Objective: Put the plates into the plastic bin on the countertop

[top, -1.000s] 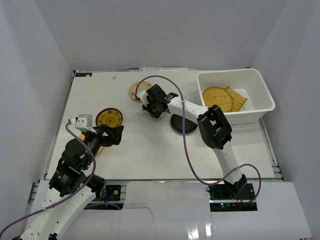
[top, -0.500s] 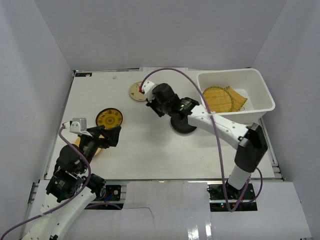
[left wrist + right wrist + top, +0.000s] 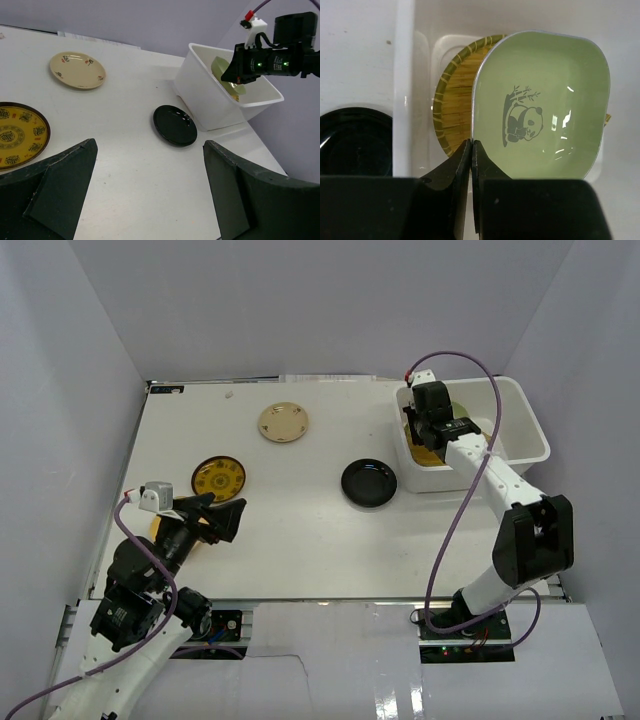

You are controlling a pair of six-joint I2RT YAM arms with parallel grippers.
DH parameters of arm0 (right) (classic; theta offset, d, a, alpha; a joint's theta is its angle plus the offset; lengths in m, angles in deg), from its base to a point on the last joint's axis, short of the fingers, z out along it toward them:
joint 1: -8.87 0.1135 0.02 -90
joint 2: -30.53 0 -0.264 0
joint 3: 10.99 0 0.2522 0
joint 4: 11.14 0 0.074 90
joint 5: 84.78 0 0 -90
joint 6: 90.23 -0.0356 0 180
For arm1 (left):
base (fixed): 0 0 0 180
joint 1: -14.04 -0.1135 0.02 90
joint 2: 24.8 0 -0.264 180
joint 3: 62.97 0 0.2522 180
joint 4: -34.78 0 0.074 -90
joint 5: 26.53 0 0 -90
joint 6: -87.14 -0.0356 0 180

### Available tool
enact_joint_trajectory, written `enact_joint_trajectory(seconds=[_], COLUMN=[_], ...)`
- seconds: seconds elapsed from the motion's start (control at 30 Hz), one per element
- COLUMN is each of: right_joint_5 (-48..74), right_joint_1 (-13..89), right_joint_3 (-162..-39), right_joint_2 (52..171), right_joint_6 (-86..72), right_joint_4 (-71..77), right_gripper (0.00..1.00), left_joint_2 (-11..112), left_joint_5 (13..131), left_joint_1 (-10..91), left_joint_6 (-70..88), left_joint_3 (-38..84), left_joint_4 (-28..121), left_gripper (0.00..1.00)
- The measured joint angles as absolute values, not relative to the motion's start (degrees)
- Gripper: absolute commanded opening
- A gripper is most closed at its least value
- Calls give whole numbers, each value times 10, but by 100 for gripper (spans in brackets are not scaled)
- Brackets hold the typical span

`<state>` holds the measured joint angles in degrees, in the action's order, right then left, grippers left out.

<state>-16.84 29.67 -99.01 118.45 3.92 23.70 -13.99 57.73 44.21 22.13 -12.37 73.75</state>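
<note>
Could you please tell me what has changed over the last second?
The right tool swung from the table's middle, beside the beige plate, rightward to over the bin, and is shut on the green plate by its edge. The left tool shifted only slightly and stays open. The beige plate, black plate, yellow plate and the bamboo tray in the bin have not moved.

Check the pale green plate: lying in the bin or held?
Held. The right end effector pinches the green plate by its rim; it hangs tilted over the bamboo tray inside the bin.
</note>
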Motion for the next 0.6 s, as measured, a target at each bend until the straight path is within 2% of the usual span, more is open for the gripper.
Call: enact_joint_trajectory(seconds=[0.17,0.3,0.33,0.4,0.43,0.5,0.6], right_joint_5=[-151,-144,-144,-144,-143,-140,-134], right_joint_1=[268,257,255,255,255,255,254], right_joint_3=[-989,-981,-978,-976,-976,-976,-977], right_joint_2=[1228,1242,1242,1242,1242,1240,1225], right_joint_6=[28,14,9,-3,-7,-22,-40], right_joint_4=[239,237,239,239,238,239,251], right_gripper=[10,23,31,39,47,56,77], left_joint_2=[-140,-140,-140,-140,-140,-140,-140], left_joint_5=[582,583,583,583,582,580,576], left_joint_1=[442,442,442,443,445,447,450], left_joint_6=[220,220,220,220,219,219,220], left_joint_3=[-124,-124,-124,-124,-124,-124,-124], left_joint_4=[737,737,737,737,738,738,738], left_gripper=[98,98,98,98,98,98,98])
